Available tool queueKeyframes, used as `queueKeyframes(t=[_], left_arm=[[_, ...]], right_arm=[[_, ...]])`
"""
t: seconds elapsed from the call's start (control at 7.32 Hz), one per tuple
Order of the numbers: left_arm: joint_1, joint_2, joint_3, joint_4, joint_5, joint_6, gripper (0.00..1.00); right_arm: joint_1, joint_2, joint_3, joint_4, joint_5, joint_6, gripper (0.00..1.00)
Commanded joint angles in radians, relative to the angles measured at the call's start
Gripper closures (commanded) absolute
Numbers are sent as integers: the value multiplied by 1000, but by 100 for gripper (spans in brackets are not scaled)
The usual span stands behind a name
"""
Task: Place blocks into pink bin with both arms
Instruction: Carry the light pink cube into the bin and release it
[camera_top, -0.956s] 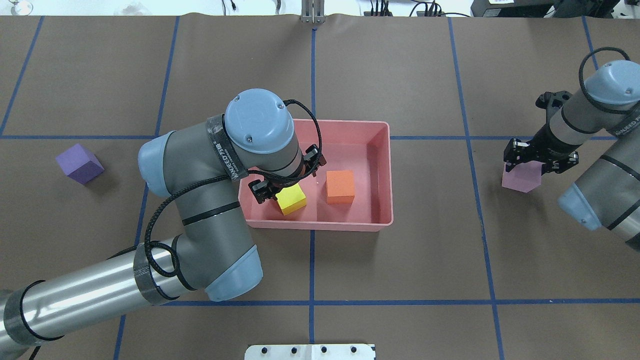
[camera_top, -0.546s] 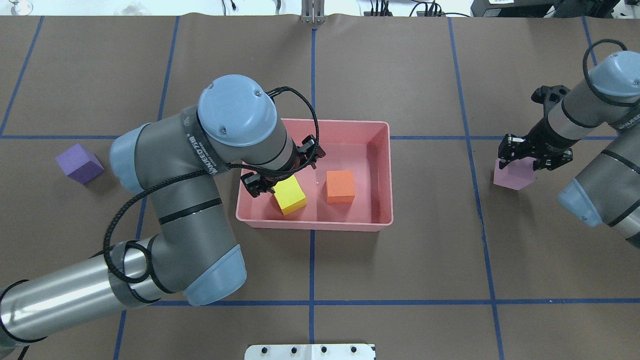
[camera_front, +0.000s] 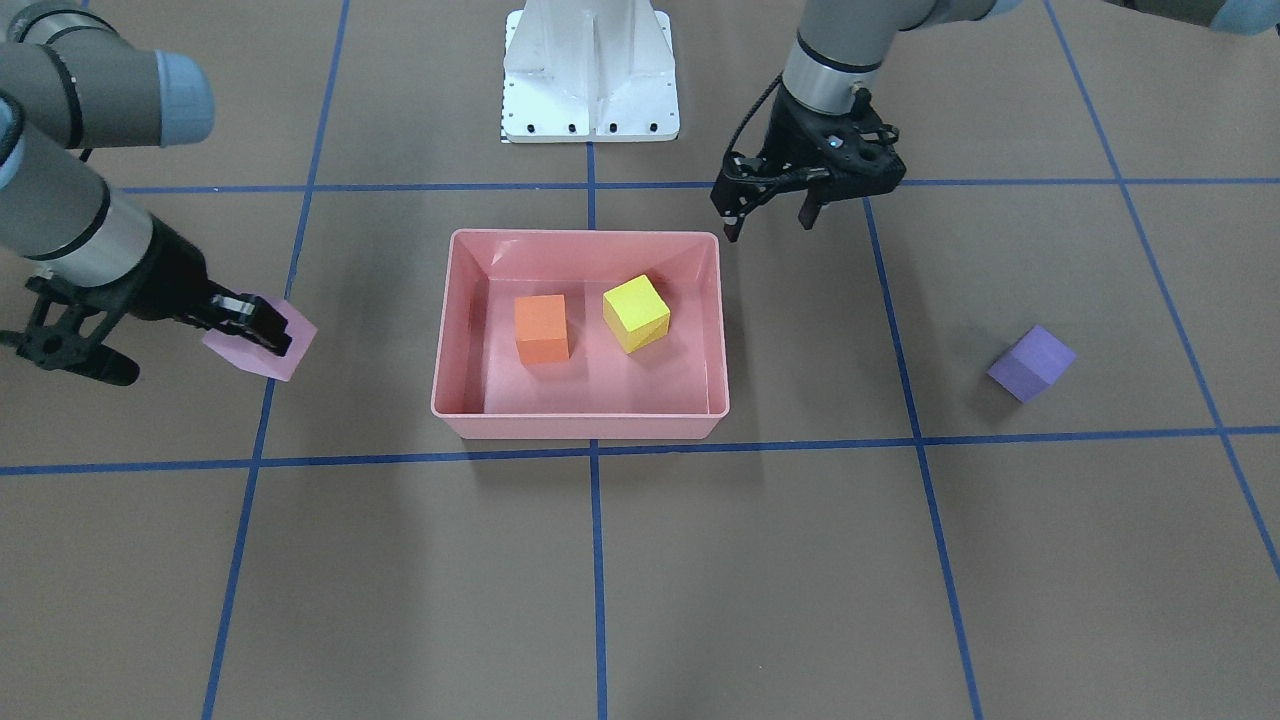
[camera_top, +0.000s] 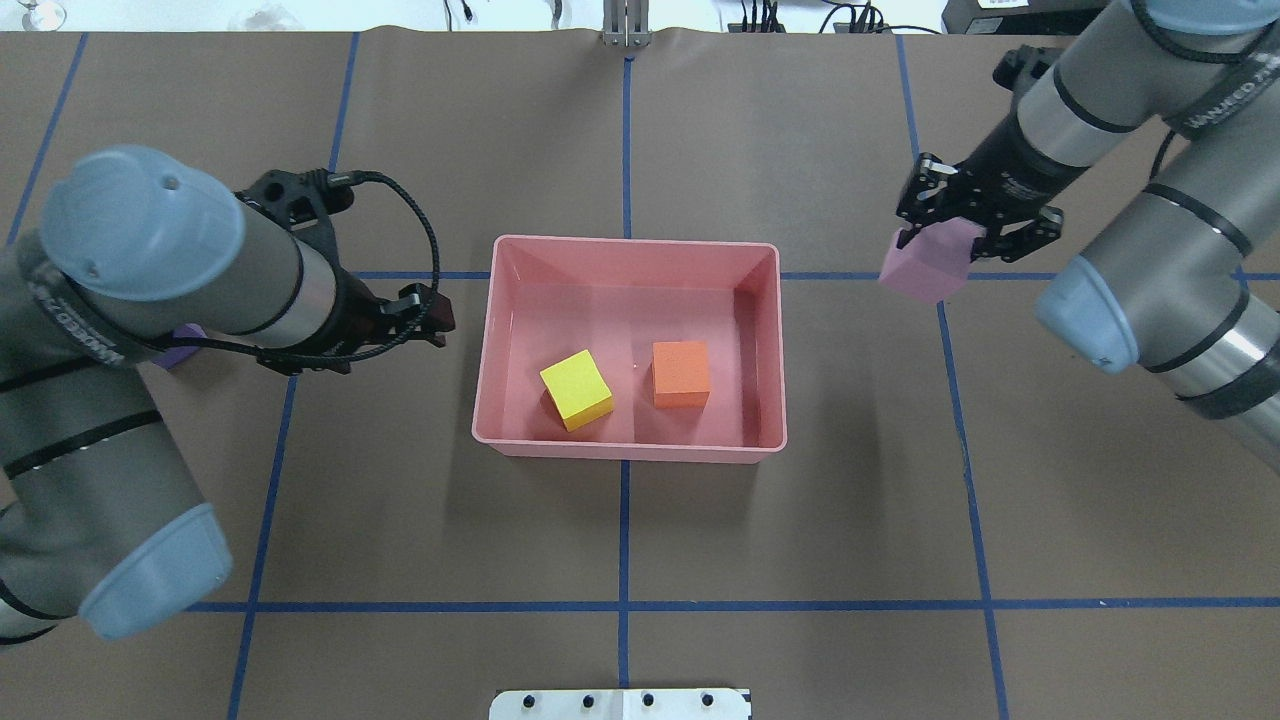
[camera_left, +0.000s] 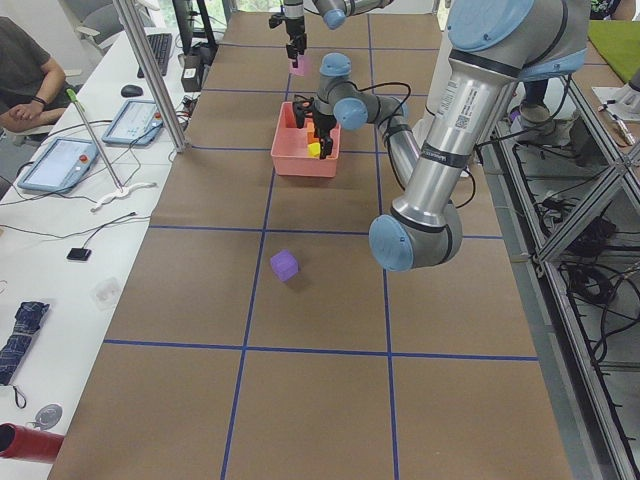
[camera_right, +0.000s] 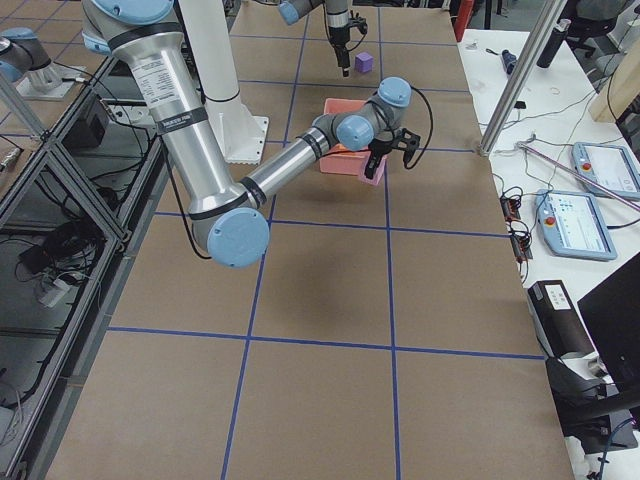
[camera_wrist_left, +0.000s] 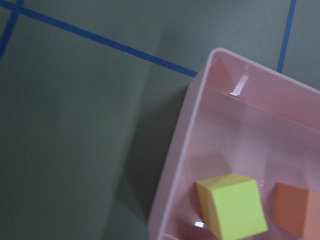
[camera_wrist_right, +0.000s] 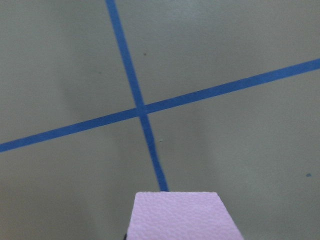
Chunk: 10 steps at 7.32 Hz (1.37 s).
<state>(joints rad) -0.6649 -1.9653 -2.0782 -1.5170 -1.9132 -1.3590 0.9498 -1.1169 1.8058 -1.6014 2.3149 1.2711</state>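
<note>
The right gripper (camera_top: 948, 238) pinches the light pink block (camera_top: 920, 268) toward the table (camera_top: 800, 520)'s right edge; the left gripper (camera_front: 768, 215) hangs spread. Carried low, the block may hit the pink bin (camera_top: 630, 450) and slip.

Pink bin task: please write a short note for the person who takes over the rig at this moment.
Left gripper: open, empty, beside the pink bin.
Right gripper: shut on the light pink block, outside the bin.
Done: yellow block and orange block lie in the bin.
Left: drop the light pink block in, then fetch the purple block, which lies alone on the table.
</note>
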Motion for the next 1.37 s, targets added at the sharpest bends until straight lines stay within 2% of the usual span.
queueKeyframes(t=[0.0, 0.14, 0.27, 0.55, 0.82, 1.23], left_arm=[[-116, 118, -10, -9, -49, 238, 0], [-175, 159, -3, -9, -59, 355, 0], [-220, 190, 4, -9, -113, 448, 0], [-260, 207, 19, -17, -124, 498, 0], [-283, 210, 73, -52, -124, 555, 0], [-340, 226, 147, -54, -124, 708, 0]], right_arm=[[-168, 179, -8, -20, -111, 244, 100], [-249, 236, -35, -14, -215, 311, 100], [-293, 283, -86, 16, -268, 332, 100], [-336, 314, -210, 168, -320, 398, 100], [-336, 345, -281, 178, -333, 389, 100], [-335, 344, -324, 209, -396, 383, 100]])
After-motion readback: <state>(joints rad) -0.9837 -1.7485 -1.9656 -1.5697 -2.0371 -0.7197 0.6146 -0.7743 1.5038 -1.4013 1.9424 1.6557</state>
